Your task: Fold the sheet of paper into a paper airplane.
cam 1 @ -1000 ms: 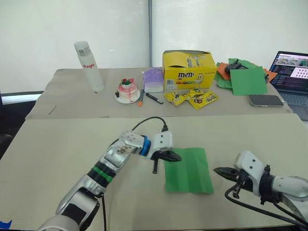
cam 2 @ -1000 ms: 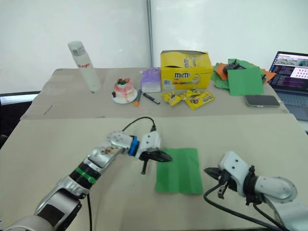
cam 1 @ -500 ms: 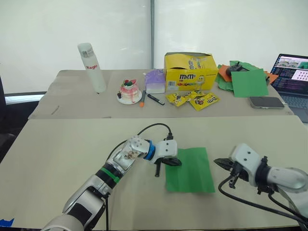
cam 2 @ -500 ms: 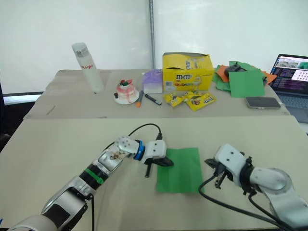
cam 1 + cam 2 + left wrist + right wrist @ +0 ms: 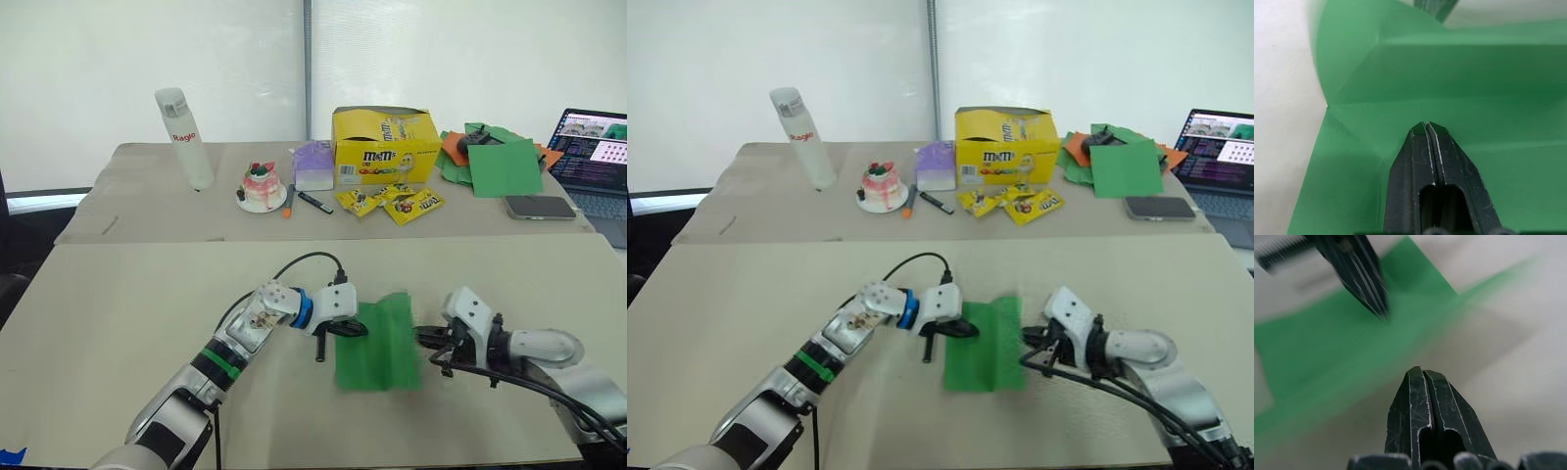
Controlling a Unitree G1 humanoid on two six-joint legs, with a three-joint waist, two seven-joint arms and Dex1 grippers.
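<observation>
The sheet of paper (image 5: 377, 343) is bright green and lies on the near table, with creases showing in the left wrist view (image 5: 1459, 73). It is a creased rectangle; no paper airplane is in view. My left gripper (image 5: 359, 331) is shut, its tip resting on the sheet's left part (image 5: 1426, 126). My right gripper (image 5: 421, 339) is shut at the sheet's right edge, which is raised off the table and blurred. In the right wrist view its tip (image 5: 1420, 371) sits just short of the green paper (image 5: 1327, 347), opposite the left gripper's fingers (image 5: 1369, 289).
On the far table stand a yellow candy box (image 5: 384, 144), candy packets (image 5: 392, 202), a small cake (image 5: 262, 186), a white bottle (image 5: 182, 137), a heap of green and orange sheets (image 5: 495, 157), a phone (image 5: 540, 207) and a laptop (image 5: 598, 147).
My right gripper has moved left up to the sheet's right edge, and that edge has risen, so the sheet looks narrower. The left gripper has come down onto the sheet's left part.
</observation>
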